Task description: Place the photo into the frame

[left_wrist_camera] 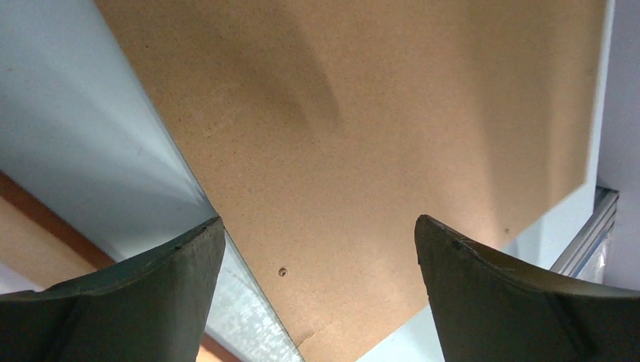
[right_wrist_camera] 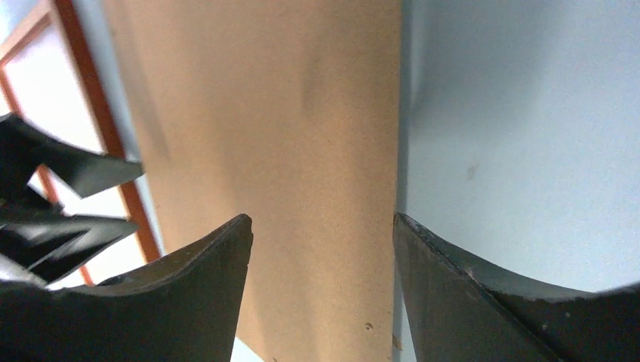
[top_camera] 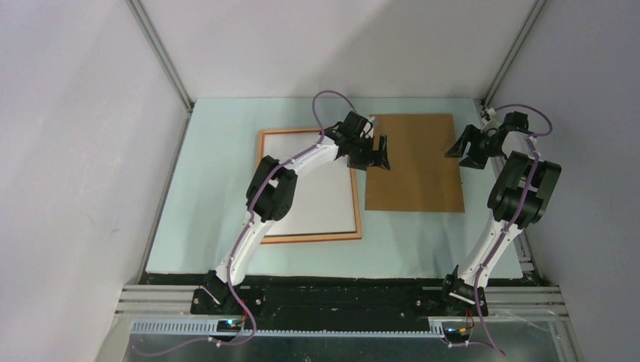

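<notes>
Spread wide across the bottom of the left wrist view, my left gripper is released and grips nothing. Under its gap lies the plain brown backing board, whose left edge runs just inside the left-hand finger. In the top view the same gripper hangs in the upper middle of the picture, over the left edge of the board near its upper left corner. My right gripper also stands parted with nothing between its fingers, and the board's right edge passes below, close to the right-hand finger. From above this gripper sits at the upper right, just beside that edge. The frame lies flat on the pale table left of centre, beside the board and apart from both grippers, with my left arm crossing above it. The photo lies inside it, white side up
</notes>
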Robot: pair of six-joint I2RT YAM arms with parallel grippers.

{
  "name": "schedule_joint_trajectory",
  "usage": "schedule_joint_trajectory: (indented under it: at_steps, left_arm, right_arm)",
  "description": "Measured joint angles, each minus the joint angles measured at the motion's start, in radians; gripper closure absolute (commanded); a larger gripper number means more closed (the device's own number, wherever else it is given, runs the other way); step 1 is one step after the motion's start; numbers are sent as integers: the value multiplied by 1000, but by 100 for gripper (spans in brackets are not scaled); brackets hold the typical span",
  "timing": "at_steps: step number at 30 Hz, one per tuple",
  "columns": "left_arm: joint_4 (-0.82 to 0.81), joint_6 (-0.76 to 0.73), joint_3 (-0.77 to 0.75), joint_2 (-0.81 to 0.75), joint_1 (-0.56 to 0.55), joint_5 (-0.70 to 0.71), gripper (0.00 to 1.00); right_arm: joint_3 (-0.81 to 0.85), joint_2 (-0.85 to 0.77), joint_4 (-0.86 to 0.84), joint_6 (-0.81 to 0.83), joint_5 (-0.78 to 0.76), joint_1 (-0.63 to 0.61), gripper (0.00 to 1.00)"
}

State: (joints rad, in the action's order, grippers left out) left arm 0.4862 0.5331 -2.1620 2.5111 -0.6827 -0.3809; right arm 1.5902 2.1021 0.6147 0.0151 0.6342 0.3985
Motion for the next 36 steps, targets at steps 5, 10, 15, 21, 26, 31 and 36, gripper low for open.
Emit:
schedule_joint_trajectory:
  at_steps: [5, 10, 15, 21, 26, 31, 36]
  left_arm:
    - [14, -21, 29, -22, 7, 2, 1]
    - [15, -37, 49, -35, 8, 0, 1]
    - [16, -48, 56, -41, 8, -10, 0]
    - [-4, -54, 96, -61, 6, -32, 0]
    - [-48, -14, 169, -105, 4, -109, 0]
    - [-117, 37, 245, -169, -14, -170, 0]
    - [-159, 73, 309, -227, -32, -211, 0]
  right_arm:
    - [-69, -151, 26, 27, 84, 4, 30]
    - [-103, -263, 43, 42, 180, 3, 31]
    - [-114, -303, 47, 49, 234, 3, 31]
    - [-119, -377, 60, 37, 325, -12, 31]
    - [-117, -440, 61, 31, 378, -47, 31]
    - [-98, -454, 69, 25, 424, -77, 31]
    - [-73, -456, 90, -3, 467, -119, 31]
